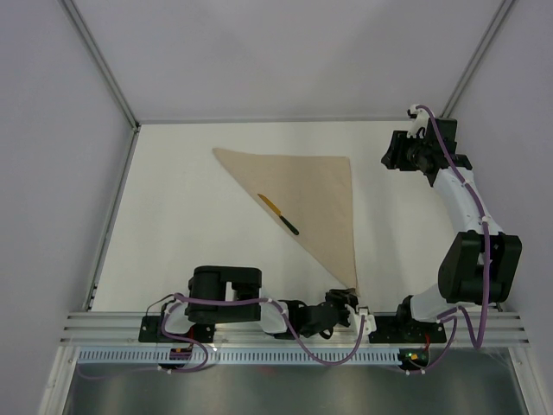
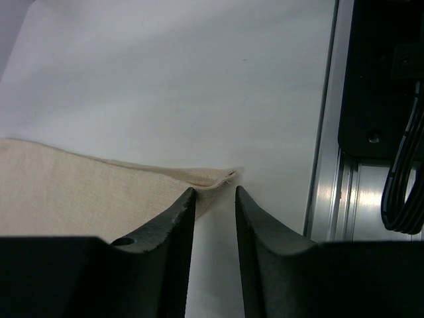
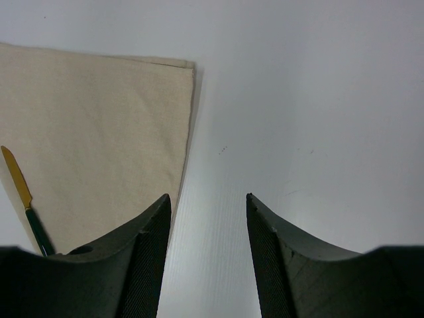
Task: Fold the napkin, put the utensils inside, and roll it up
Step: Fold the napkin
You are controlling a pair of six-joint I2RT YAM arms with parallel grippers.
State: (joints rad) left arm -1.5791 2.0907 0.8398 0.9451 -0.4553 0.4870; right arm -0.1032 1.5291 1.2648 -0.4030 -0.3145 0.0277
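Where the white tabletop (image 1: 190, 225) lay between the pale enclosure walls, the following were recorded.

Item 1, napkin (image 1: 315, 194): plain tan-beige cloth, folded into a triangle and lying flat on the tabletop, right of centre. One corner pointed far-left, one far-right, and the third toward the near edge. The long edge ran diagonally from the far-left corner to the near corner.

Item 2, knife (image 1: 278, 214): a single utensil with a yellow blade and a dark green handle. It rested on the napkin just inside the diagonal edge and roughly parallel to it.

Item 3, left tool (image 2: 213, 193): positioned low at the napkin's near corner. Its jaws were parted by a narrow gap with bare tabletop showing between them, and nothing was clamped. The tip of the corner lay just past the fingertips. One finger overlapped the cloth's edge in the wrist view, though whether it touched the cloth could not be told.

Item 4, right tool (image 3: 209, 199): positioned above the tabletop beside the napkin's far-right corner. Its jaws stood wide apart, holding nothing, with only white surface between them.

Item 5, aluminium rail (image 2: 324, 199): ran along the near edge of the tabletop, just beside the left tool.
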